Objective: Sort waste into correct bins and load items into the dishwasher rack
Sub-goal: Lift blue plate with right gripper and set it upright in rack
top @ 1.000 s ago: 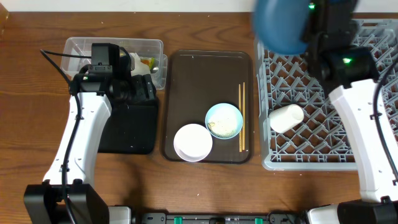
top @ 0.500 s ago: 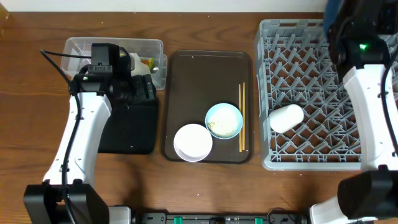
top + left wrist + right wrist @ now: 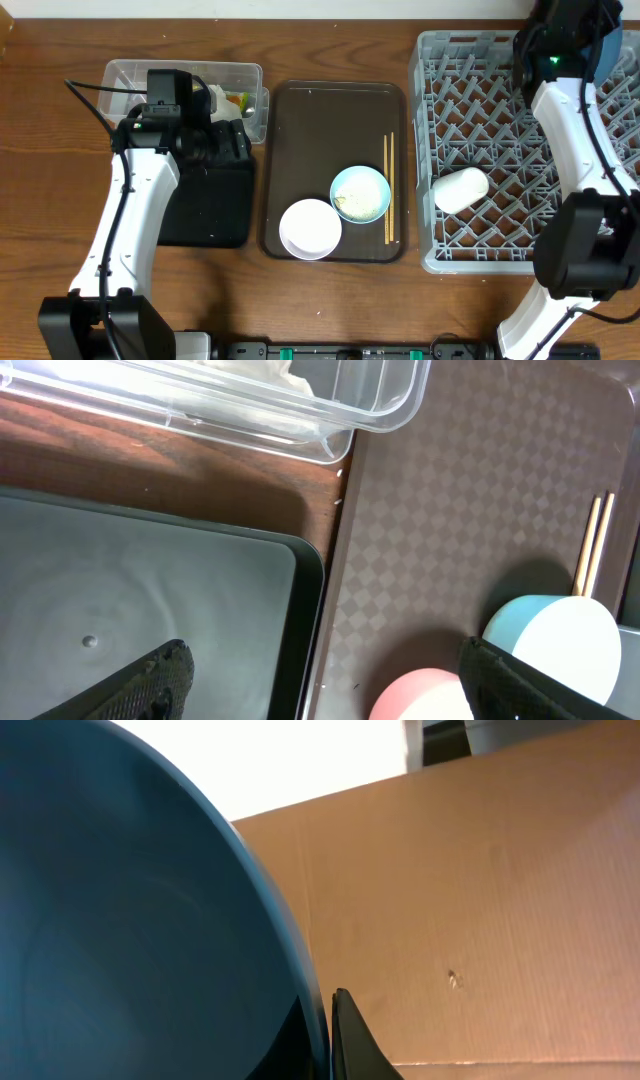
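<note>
The left arm (image 3: 130, 220) is stretching from the near side toward the far left. Its left tool (image 3: 325, 682) is pointing downward, fingers (image 3: 150, 678) spread wide and gripping nothing. The right arm (image 3: 578, 135) is reaching to the far right corner, its right tool (image 3: 330, 1025) pinching the rim of the dark-blue plate (image 3: 120, 920).

The table (image 3: 330, 50) is brown wood with visible grain and a low sheen. The tub (image 3: 130, 75) is clear, glossy plastic. The black tray (image 3: 120, 590) is smooth plastic, dully reflective. The brown tray (image 3: 430, 530) carries a fine embossed diamond pattern — matt. The rack (image 3: 470, 110) is light-grey moulded plastic. The chopsticks (image 3: 389, 190) are pale bare wood. The dark-blue plate (image 3: 120, 940) is smooth and glossy — the cardboard (image 3: 480, 900) behind it is matt.
</note>
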Controlling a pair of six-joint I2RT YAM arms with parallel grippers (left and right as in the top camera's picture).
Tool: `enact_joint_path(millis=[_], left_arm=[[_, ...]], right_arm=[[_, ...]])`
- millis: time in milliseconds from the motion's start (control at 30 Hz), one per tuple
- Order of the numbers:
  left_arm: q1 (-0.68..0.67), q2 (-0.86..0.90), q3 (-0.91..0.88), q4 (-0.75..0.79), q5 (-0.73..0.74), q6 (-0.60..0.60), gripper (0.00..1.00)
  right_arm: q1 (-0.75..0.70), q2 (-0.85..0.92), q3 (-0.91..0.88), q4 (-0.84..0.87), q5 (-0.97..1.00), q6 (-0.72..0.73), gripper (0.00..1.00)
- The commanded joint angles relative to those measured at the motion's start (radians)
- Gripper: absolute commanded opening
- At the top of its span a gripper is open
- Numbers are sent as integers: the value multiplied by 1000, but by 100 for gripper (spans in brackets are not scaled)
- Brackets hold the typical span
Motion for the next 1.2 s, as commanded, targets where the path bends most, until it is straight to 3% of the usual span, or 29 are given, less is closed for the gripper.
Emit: enact_joint_path(millis=[0, 233, 567, 700, 733, 867, 1033, 1167], left_arm=[[3, -21, 5, -2, -6, 6, 87], [3, -21, 5, -2, -6, 6, 87], [3, -21, 5, -2, -6, 6, 87], [3, -21, 5, -2, -6, 6, 87], [3, -21, 5, -2, -6, 6, 87], [3, -21, 5, -2, -6, 6, 87], [3, -21, 5, -2, -6, 6, 87], [3, -21, 5, -2, -6, 6, 87]], right_arm=[[-3, 21, 6, 9, 28, -50, 1], [10, 60, 6, -46, 38, -22, 1], [61, 60, 6, -349, 12, 208, 3], [71, 60, 6, -424, 11, 348, 30], [74, 60, 6, -442, 7, 377, 43], [77, 60, 6, -506, -53, 462, 65], [79, 57, 6, -532, -118, 554, 82], [95, 31, 6, -539, -165, 561, 88]])
